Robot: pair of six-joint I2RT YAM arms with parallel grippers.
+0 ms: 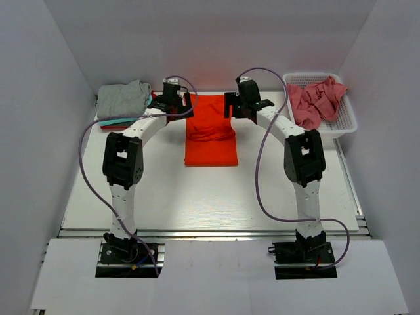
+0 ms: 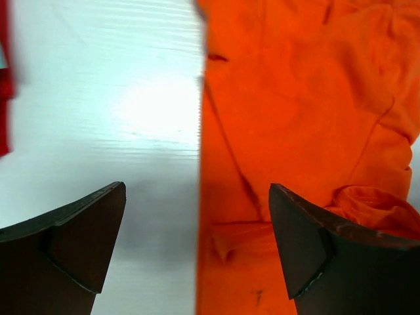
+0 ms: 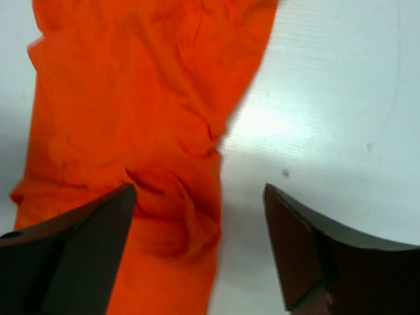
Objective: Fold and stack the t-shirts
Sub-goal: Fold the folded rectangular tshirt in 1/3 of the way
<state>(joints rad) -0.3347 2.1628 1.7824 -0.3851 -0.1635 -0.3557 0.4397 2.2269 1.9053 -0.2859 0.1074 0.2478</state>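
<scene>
A bright orange-red t-shirt (image 1: 210, 130) lies folded into a long strip at the table's far middle. My left gripper (image 1: 186, 104) hangs open over its far left edge; in the left wrist view that straight cloth edge (image 2: 275, 131) runs between the spread fingers (image 2: 92, 230). My right gripper (image 1: 231, 105) is open over the far right edge, where the shirt (image 3: 131, 118) shows a bunched fold between the jaws. Neither holds cloth. A grey t-shirt (image 1: 123, 98) tops a pile at the far left. Dusty pink t-shirts (image 1: 317, 100) fill the basket.
The white mesh basket (image 1: 348, 121) stands at the far right corner. Teal and red cloth edges (image 1: 115, 123) peek from under the grey pile. White walls close in the table at left, right and back. Purple cables loop from both arms.
</scene>
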